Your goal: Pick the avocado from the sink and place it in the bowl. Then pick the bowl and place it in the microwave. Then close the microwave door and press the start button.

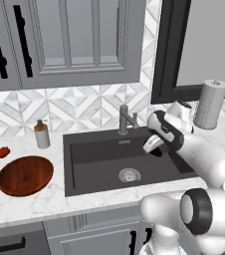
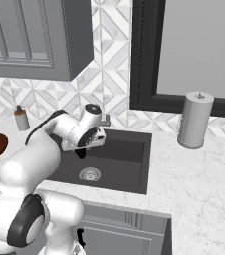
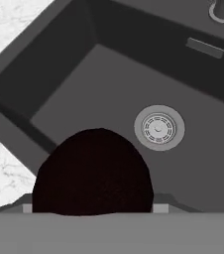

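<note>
When scanned from nine o'clock in the left base view: small red item [image 1: 3, 152] first, then bowl [image 1: 25, 175] just at its five o'clock, upright and empty on the marble counter [image 1: 45, 209]. Next, soap dispenser [image 1: 42, 134] at the bowl's one o'clock, then sink [image 1: 99, 174] with drain [image 1: 129, 175] and faucet [image 1: 124, 119] at its twelve. Further right, gripper [image 1: 152, 144] hanging over the basin's right half, jaws spread wide around the avocado [image 3: 94, 173] and clamped on it, well above the sink floor. Paper towel roll [image 1: 210, 104] at two o'clock.

Likely trouble: a long carry toward nine o'clock with a smooth, rounded fruit pinched between small tips. Could slip out and roll to the drain. Could also clip the faucet or dispenser if swung low, or bounce off the shallow bowl's glossy rim if released too high.
</note>
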### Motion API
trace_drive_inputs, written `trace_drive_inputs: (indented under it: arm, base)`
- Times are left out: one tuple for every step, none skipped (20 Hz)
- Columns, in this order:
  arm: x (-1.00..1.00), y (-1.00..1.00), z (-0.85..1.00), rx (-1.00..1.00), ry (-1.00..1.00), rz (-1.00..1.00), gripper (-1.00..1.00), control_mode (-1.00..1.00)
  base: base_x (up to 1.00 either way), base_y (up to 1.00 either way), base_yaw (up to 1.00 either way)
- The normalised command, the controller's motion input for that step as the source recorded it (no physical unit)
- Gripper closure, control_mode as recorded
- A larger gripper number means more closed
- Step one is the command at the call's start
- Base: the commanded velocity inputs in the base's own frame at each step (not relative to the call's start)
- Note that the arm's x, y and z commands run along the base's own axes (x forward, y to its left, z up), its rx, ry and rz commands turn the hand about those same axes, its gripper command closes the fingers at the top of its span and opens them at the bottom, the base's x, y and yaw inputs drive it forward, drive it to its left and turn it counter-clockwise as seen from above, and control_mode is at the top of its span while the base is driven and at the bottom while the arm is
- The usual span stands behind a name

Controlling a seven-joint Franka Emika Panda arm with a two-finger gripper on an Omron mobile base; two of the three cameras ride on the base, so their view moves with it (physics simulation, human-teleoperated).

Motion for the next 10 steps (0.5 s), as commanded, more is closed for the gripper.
trace_drive_inputs:
  arm:
    - [-0.36,1.0,0.84,0.02,0.0,0.0,1.0,-1.0]
    - [-0.24,1.0,0.83,0.0,0.0,0.0,1.0,-1.0]
    - [-0.11,1.0,0.81,0.0,0.03,0.0,1.0,-1.0]
    - [-0.09,1.0,0.77,0.0,0.04,0.0,1.0,-1.0]
    - [-0.06,1.0,0.76,0.0,0.06,0.0,1.0,-1.0]
    - [-0.03,1.0,0.75,0.0,0.07,0.0,1.0,-1.0]
    - [0.0,1.0,0.69,0.0,0.12,0.0,1.0,-1.0]
    - [0.0,1.0,0.59,0.0,0.16,0.0,1.0,-1.0]
    - [0.0,1.0,0.51,0.0,0.16,0.0,1.0,-1.0]
    - [0.0,1.0,0.46,0.0,0.14,0.0,1.0,-1.0]
  base:
    - [0.0,0.0,0.0]
    - [0.0,0.0,0.0]
    - [0.0,0.0,0.0]
    - [0.0,0.0,0.0]
    - [0.0,0.0,0.0]
    - [0.0,0.0,0.0]
    - [0.0,0.0,0.0]
    - [0.0,0.0,0.0]
    - [0.0,0.0,0.0]
    - [0.0,0.0,0.0]
